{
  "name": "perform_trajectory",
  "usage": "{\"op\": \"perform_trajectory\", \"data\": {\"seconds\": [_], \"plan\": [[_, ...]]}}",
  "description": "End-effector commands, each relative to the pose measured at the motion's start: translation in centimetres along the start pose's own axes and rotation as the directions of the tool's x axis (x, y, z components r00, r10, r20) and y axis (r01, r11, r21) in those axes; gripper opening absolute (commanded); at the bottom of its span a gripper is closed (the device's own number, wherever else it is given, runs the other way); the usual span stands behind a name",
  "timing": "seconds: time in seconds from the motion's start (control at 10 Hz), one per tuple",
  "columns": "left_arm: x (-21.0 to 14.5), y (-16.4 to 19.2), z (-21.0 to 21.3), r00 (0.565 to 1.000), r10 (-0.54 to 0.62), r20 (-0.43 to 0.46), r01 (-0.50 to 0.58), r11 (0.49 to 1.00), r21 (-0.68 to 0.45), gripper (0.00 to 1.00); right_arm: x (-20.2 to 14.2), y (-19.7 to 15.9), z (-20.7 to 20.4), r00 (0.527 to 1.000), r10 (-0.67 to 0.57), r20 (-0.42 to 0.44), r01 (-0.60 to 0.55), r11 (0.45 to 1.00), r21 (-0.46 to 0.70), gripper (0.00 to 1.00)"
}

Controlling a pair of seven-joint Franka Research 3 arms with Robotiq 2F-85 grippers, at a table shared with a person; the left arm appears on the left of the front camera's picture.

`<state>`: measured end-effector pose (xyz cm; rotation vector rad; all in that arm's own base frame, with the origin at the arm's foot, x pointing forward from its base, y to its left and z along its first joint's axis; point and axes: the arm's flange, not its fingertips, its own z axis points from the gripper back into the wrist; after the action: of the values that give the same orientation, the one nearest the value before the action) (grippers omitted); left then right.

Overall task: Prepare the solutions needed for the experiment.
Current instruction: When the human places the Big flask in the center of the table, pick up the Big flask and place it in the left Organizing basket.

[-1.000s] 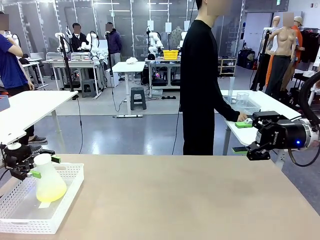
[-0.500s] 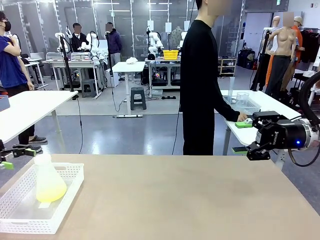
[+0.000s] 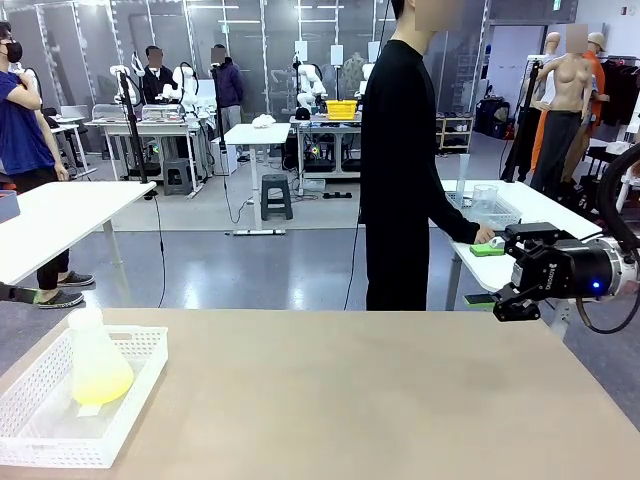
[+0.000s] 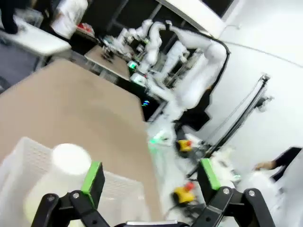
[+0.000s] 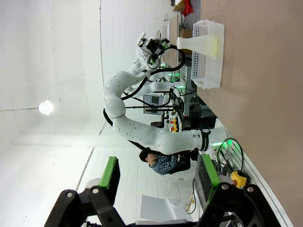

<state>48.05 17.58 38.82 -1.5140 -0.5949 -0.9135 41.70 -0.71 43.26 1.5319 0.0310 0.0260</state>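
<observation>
Tan table (image 3: 380, 400), one basket (image 3: 130, 400) — one flask (image 3: 97, 365)

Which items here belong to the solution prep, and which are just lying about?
Job in hand:
- flask holding the yellow-green solution
- white basket it stands in
- open left end effector, above the flask
- open right end effector, empty

Lying about:
- clear container on the side table behind

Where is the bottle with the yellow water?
In the front view, the flask with the yellow-green liquid stands upright in the white basket at the table's near-left corner.
</observation>
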Motion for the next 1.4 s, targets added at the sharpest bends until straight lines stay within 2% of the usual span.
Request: {"op": "perform_trajectory", "data": {"seconds": [0.0, 0.1, 0.3, 0.5, 0.7, 0.8, 1.0, 1.3], "plan": [[1.5, -3.1, -2.2, 0.98, 0.198, 0.005, -0.195, 0.97, -0.147, 1.0, 0.1, 0.2, 0.0, 1.0, 0.006, -0.001, -0.006, 1.0, 0.01, 0.85], [1.8, -3.6, -2.5, 0.947, 0.322, 0.013, -0.316, 0.935, -0.16, 1.0, 0.1, 0.2, 0.0, 1.0, 0.006, -0.001, -0.006, 1.0, 0.01, 0.85], [2.4, -3.8, -4.5, 0.879, 0.476, 0.015, -0.465, 0.864, -0.193, 1.0, 0.1, 0.2, 0.0, 1.0, 0.006, -0.001, -0.006, 1.0, 0.01, 0.85], [2.5, -4.4, -5.3, 0.835, 0.551, 0.003, -0.55, 0.833, -0.057, 1.0, 0.1, 0.2, 0.0, 1.0, 0.006, -0.001, -0.006, 1.0, 0.01, 0.85], [2.7, -4.7, -5.6, 0.795, 0.606, -0.007, -0.606, 0.795, -0.035, 1.0, 0.1, 0.2, 0.0, 1.0, 0.006, -0.001, -0.006, 1.0, 0.01, 0.85], [2.8, -4.7, -5.7, 0.784, 0.621, -0.016, -0.621, 0.782, -0.052, 1.0, 0.1, 0.2, 0.0, 1.0, 0.006, -0.001, -0.006, 1.0, 0.01, 0.85], [2.4, -5.3, -4.8, 0.803, 0.596, 0.006, -0.595, 0.802, -0.057, 1.0, 0.1, 0.2, 0.0, 1.0, 0.006, -0.001, -0.006, 1.0, 0.01, 0.85], [2.4, -5.3, -4.8, 0.803, 0.596, 0.006, -0.595, 0.802, -0.057, 1.0, 0.1, 0.2, 0.0, 1.0, 0.006, -0.001, -0.006, 1.0, 0.01, 0.85]]}}
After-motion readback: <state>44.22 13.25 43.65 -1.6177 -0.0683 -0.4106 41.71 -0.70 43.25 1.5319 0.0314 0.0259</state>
